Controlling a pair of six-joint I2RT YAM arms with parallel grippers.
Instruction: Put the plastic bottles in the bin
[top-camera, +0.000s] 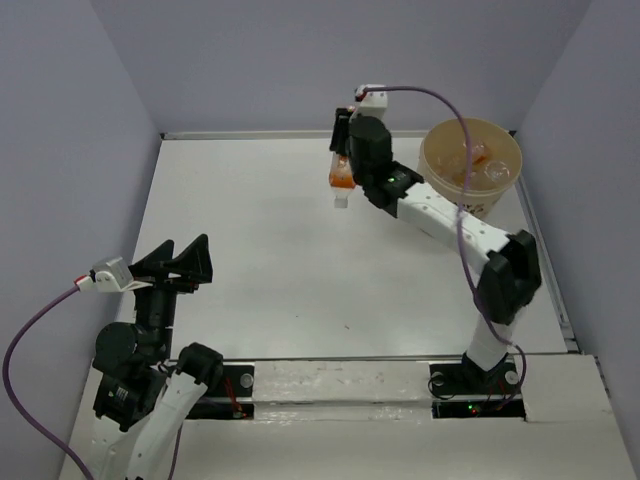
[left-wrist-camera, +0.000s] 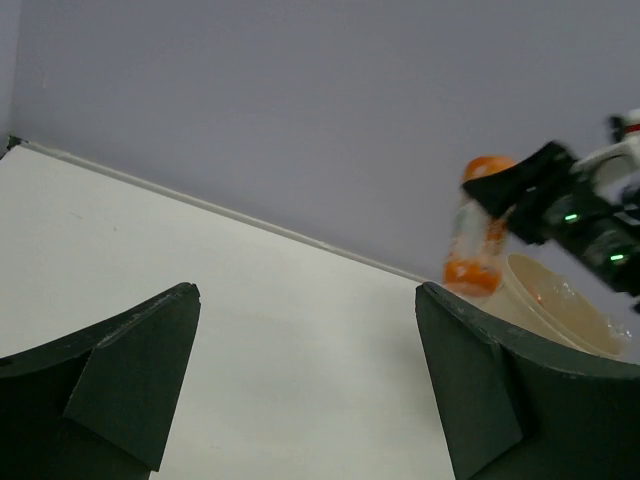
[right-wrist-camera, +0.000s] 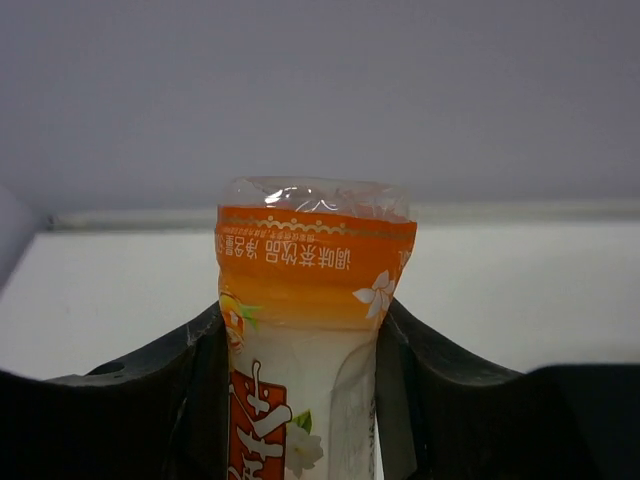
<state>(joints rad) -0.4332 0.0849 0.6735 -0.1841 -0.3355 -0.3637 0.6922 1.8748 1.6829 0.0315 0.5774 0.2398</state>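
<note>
My right gripper (top-camera: 344, 168) is shut on an orange-labelled plastic bottle (top-camera: 341, 178) and holds it above the far middle of the table, left of the bin (top-camera: 481, 207). In the right wrist view the bottle (right-wrist-camera: 310, 290) fills the gap between the black fingers (right-wrist-camera: 160, 390), its label upside down. The round tan bin (left-wrist-camera: 560, 310) stands at the back right with a few bottles (top-camera: 476, 160) lying inside. My left gripper (top-camera: 184, 252) hovers open over the near left of the table, nothing between its fingers (left-wrist-camera: 140, 360).
A raised lip (top-camera: 250, 134) runs along the table's far edge, with grey walls behind and at both sides. The right arm's purple cable (top-camera: 462, 215) loops over the bin's near side.
</note>
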